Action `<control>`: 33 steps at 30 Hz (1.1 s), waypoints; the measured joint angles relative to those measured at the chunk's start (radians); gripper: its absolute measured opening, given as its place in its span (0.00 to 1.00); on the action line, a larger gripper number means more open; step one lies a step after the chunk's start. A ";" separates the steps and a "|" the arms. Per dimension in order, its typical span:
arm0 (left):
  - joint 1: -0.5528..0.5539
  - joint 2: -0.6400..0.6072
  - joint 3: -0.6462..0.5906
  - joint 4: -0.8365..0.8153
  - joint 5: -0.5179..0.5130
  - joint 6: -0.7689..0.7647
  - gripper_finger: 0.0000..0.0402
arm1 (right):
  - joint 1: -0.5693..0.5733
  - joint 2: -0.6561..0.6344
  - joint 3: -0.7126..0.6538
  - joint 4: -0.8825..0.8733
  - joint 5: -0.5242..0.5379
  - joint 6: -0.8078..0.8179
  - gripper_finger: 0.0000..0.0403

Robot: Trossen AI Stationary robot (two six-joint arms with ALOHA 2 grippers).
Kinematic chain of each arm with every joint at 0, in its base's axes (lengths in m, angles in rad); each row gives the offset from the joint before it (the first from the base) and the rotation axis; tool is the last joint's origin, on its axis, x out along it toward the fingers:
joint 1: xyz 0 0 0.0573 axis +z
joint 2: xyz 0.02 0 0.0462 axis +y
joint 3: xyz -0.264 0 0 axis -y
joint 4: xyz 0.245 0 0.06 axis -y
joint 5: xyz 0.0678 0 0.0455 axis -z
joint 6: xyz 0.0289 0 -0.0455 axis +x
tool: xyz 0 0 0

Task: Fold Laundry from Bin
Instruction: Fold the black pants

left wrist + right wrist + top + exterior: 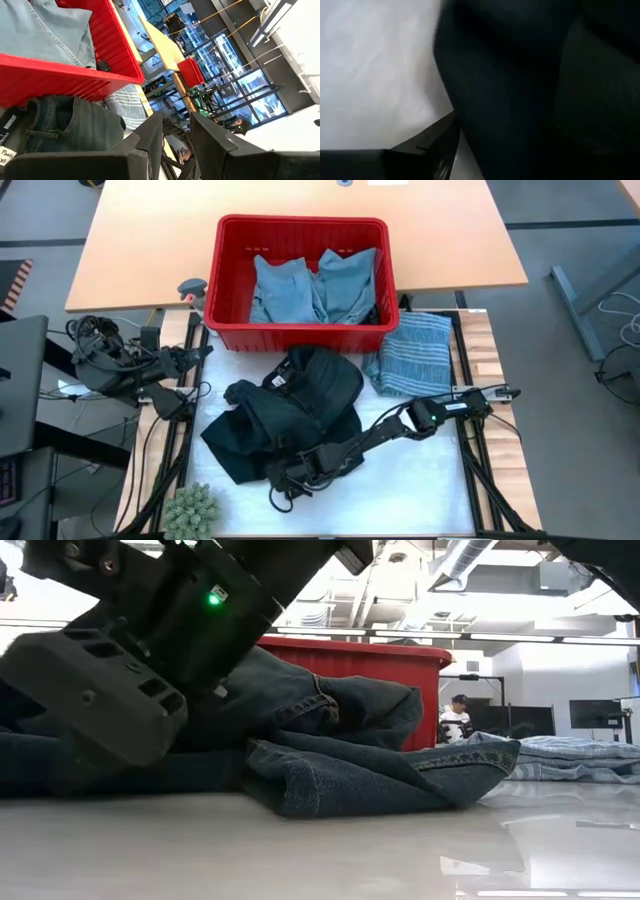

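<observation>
From the high view we've got the bin at the far side of the table w/ two light blue garments still in it. The striped piece sits just beside its right corner, and the dark jeans are crumpled mid-table. The right gripper is down at the jeans' near edge. Left gripper waits off at the left side.

Low view: the right arm's wrist block is right against the denim, and a hem fold sticks out toward the bin side.

Left wrist view: its fingers are a bit apart, nothing between them.

Right wrist view: mostly dark cloth. One finger shows, fingers look spread, and we can't tell if cloth is caught.

Imo pinch one layer only, at the hem, then pull flat. The long axis is unclear since the jeans are bunched up, roughly near-left to far-right.
</observation>
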 joint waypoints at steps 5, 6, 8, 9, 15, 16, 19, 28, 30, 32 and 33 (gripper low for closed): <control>0.000 0.000 0.000 0.000 -0.003 -0.001 0.22 | -0.013 0.006 0.003 -0.073 -0.006 0.072 0.52; 0.000 0.000 0.000 0.000 -0.003 -0.001 0.22 | -0.013 0.006 0.003 -0.083 -0.007 0.074 0.47; 0.000 0.000 0.000 0.000 -0.004 -0.001 0.22 | -0.013 0.006 0.003 -0.093 -0.009 0.076 0.34; 0.000 0.000 0.000 0.000 -0.004 -0.002 0.22 | -0.013 0.006 0.003 -0.098 -0.011 0.075 0.26; 0.000 0.000 0.000 0.000 -0.004 -0.019 0.22 | 0.002 0.010 0.109 -0.269 -0.067 0.077 0.07; 0.000 0.000 0.000 0.000 -0.004 -0.019 0.22 | 0.008 0.012 0.150 -0.333 -0.072 0.076 0.07; 0.000 0.000 0.000 0.000 -0.004 -0.019 0.22 | 0.036 -0.006 0.264 -0.518 -0.086 0.069 0.07; 0.000 0.001 0.000 -0.001 -0.003 0.031 0.22 | 0.093 -0.400 0.182 -0.695 -0.175 0.258 0.07; 0.000 0.006 0.000 0.000 -0.004 0.033 0.22 | 0.102 -0.461 0.182 -0.697 -0.188 0.309 0.07; 0.000 0.008 0.000 -0.001 -0.001 0.033 0.22 | 0.114 -0.513 0.182 -0.702 -0.205 0.351 0.07; 0.000 0.008 0.000 0.000 0.005 0.033 0.22 | 0.123 -0.541 0.182 -0.709 -0.213 0.370 0.07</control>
